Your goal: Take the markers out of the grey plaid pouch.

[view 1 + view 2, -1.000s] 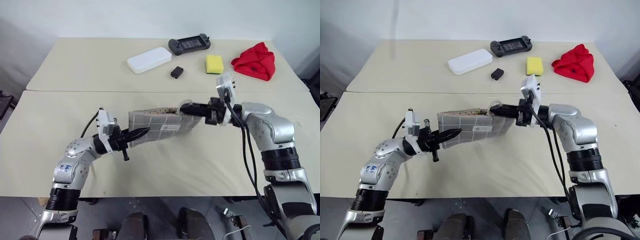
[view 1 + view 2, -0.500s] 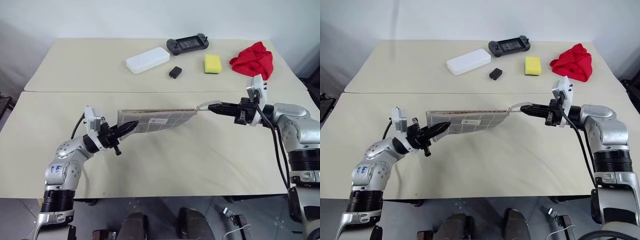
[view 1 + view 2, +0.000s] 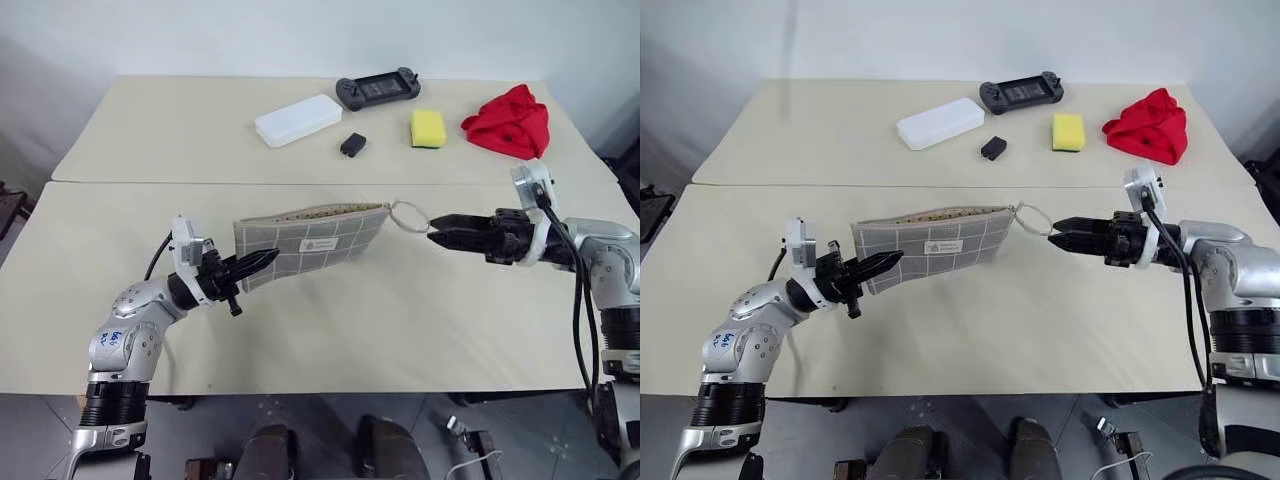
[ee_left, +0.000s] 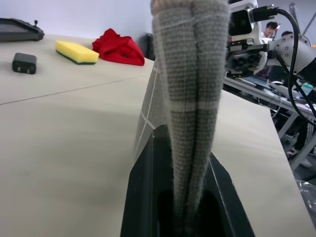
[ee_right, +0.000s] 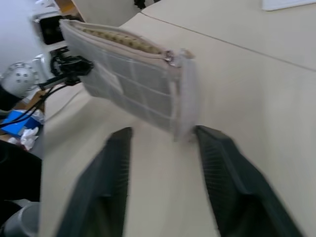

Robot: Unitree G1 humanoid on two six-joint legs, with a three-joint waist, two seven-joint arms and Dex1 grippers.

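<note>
The grey plaid pouch (image 3: 310, 238) hung above the tabletop (image 3: 330, 330), one end pinched in the left hand (image 3: 262, 263) — the left wrist view showed the fabric's folded edge squeezed between the black fingers (image 4: 143, 197). The right hand (image 3: 440, 232) sat just beside the cord loop (image 3: 407, 215); the right wrist view showed its fingers (image 5: 106, 182) spread, holding nothing. The pouch's white label (image 3: 320, 244) carried writing too small to read.
</note>
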